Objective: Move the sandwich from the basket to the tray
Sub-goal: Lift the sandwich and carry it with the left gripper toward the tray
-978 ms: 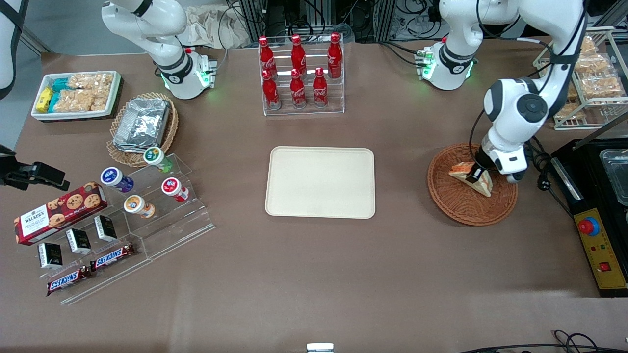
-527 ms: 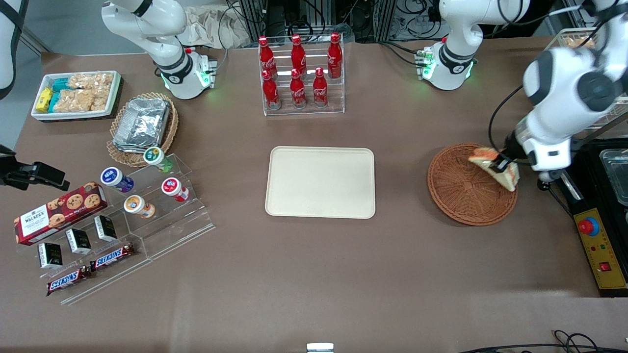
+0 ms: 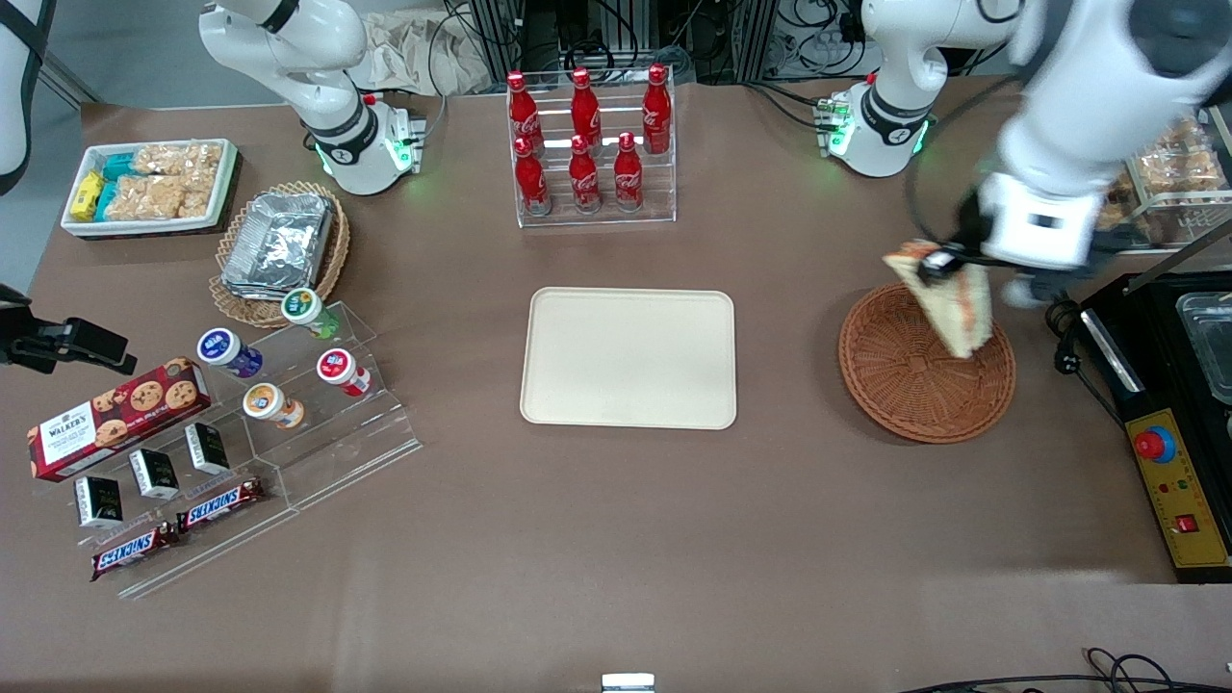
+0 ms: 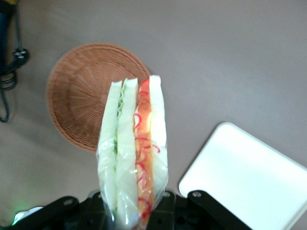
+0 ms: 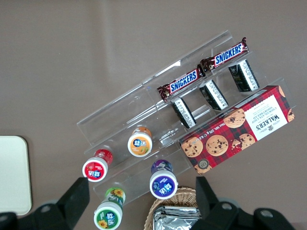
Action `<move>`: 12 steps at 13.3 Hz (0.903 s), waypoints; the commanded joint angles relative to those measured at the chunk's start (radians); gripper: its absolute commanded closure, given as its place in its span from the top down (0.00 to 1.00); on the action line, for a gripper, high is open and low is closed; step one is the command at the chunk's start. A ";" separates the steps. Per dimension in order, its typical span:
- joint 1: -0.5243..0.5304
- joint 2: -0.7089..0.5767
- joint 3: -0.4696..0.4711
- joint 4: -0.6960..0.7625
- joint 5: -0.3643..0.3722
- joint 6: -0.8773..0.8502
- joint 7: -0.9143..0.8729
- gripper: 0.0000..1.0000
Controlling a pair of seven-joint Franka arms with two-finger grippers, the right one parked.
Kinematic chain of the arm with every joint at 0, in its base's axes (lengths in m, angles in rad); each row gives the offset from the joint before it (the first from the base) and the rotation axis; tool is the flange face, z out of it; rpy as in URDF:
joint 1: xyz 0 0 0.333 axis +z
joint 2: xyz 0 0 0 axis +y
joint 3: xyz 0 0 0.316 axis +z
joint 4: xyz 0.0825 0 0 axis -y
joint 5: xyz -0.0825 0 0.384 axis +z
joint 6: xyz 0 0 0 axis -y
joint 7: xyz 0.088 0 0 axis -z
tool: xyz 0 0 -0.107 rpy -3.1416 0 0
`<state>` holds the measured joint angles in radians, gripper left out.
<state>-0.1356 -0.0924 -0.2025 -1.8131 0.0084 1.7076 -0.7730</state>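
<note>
Gripper (image 3: 932, 267) clamped on the sandwich (image 3: 948, 303), holding it in the air above the basket (image 3: 910, 385), over the rim region at roughly 1 o'clock of the basket's centre. Sandwich hangs from its upper corner, wedge pointing down (wrapped in clear film, per the left wrist view, where the sandwich (image 4: 134, 153) shows pale bread, green layer and orange-red layer side by side on the cut edge). The fingers (image 4: 158, 211) meet it at its base in that view. Basket (image 4: 88, 96) holds nothing else visible; it sits on the brown counter (image 3: 616, 539). Tray (image 3: 628, 358) lies flat on the counter at about 9 o'clock from the basket, well apart from it, bare. Tray (image 4: 249, 177) also seen in the left wrist view, near the sandwich's edge.
</note>
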 commanded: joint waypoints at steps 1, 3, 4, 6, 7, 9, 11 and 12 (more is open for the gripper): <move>0.010 0.046 -0.139 0.011 -0.001 0.035 0.038 0.00; 0.005 0.066 -0.213 -0.037 0.004 0.097 0.040 0.00; 0.004 0.071 -0.251 -0.088 0.013 0.153 0.040 0.00; 0.004 0.072 -0.297 -0.246 0.013 0.379 0.040 0.00; 0.004 0.100 -0.323 -0.306 0.013 0.497 0.037 0.00; 0.004 0.182 -0.357 -0.325 0.078 0.563 0.032 0.00; 0.002 0.278 -0.380 -0.327 0.174 0.607 0.003 0.00; 0.001 0.319 -0.390 -0.331 0.215 0.642 -0.030 0.00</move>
<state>-0.1424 0.1470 -0.5681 -2.1590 0.1509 2.2997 -0.7626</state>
